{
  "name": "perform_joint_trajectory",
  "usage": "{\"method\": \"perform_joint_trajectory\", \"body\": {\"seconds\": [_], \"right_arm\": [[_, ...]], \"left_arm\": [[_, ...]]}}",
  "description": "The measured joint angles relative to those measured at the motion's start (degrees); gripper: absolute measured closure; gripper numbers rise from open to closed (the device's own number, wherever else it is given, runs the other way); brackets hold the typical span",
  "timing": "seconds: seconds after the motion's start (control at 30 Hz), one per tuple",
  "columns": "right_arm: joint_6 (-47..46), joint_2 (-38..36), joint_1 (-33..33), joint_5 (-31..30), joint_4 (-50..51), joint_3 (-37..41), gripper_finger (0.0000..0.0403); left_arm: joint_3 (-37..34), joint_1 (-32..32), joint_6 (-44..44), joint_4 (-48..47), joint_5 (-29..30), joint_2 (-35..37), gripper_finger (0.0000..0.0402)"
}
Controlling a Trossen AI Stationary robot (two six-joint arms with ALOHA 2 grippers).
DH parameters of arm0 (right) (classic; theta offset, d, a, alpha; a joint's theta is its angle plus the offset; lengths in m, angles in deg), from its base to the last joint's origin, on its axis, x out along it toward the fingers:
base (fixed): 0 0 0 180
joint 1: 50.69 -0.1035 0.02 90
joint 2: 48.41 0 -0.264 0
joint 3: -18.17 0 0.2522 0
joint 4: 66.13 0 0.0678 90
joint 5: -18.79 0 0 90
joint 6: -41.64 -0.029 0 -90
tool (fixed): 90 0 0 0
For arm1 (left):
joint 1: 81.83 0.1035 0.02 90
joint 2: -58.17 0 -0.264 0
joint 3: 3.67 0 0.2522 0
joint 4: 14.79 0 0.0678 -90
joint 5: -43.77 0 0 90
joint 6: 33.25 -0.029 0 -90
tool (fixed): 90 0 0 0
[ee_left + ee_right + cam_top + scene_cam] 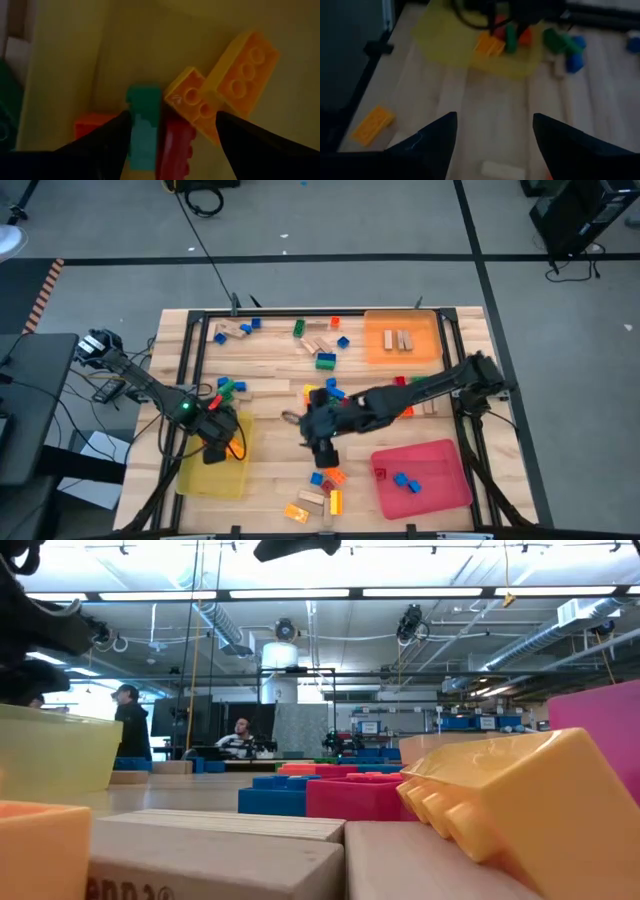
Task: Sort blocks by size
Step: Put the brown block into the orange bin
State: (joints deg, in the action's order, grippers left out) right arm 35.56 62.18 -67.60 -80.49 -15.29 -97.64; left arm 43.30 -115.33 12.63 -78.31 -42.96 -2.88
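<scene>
My left gripper (pixel 214 445) hangs open over the yellow tray (pixel 205 478), pointing down. In the left wrist view its fingers stand either side of a teal brick (pixel 143 125), a red brick (pixel 176 145) and two yellow bricks (pixel 220 95) lying in the tray; I see no touch. My right gripper (pixel 322 448) is open above the table's middle, over bare wood (pixel 495 115), with nothing between its fingers. Loose blocks lie near it (pixel 325 480) and farther back (pixel 322 352).
An orange tray (pixel 432 350) at the far right holds wooden pieces (pixel 397 340). A red tray (pixel 445 480) at the near right holds blue bricks (pixel 405 482). A yellow brick (pixel 372 125) and a wooden piece (pixel 502 170) lie near my right gripper. People stand in the room beyond.
</scene>
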Motion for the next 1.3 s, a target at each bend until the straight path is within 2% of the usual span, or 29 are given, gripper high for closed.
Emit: {"method": "perform_joint_trajectory", "body": {"seconds": [0.23, 0.5, 0.87, 1.1, 1.3], "right_arm": [[-6.3, 10.1, -5.2, -1.8, 13.4, -14.4, 0.0134], [-16.5, 20.2, -9.2, -1.9, 17.3, -23.5, 0.0146], [-24.8, 28.9, -12.5, 6.0, 18.3, -24.6, 0.0142], [-28.7, 30.0, -14.1, 6.2, 17.6, -24.6, 0.0147], [-28.8, 30.0, -14.6, 4.6, 17.5, -24.6, 0.0148]], "left_arm": [[0.0, 0.0, 0.1, 4.2, 0.1, 0.0, 0.0105], [0.0, 0.0, 1.0, 7.1, 0.1, 0.0, 0.0105], [0.0, 0.0, 0.9, 6.6, -0.8, 0.0, 0.0105], [0.0, 0.0, 0.9, 6.9, -4.3, 0.0, 0.0105], [2.6, 0.0, -0.7, 6.4, -3.7, 1.6, 0.0105]]}}
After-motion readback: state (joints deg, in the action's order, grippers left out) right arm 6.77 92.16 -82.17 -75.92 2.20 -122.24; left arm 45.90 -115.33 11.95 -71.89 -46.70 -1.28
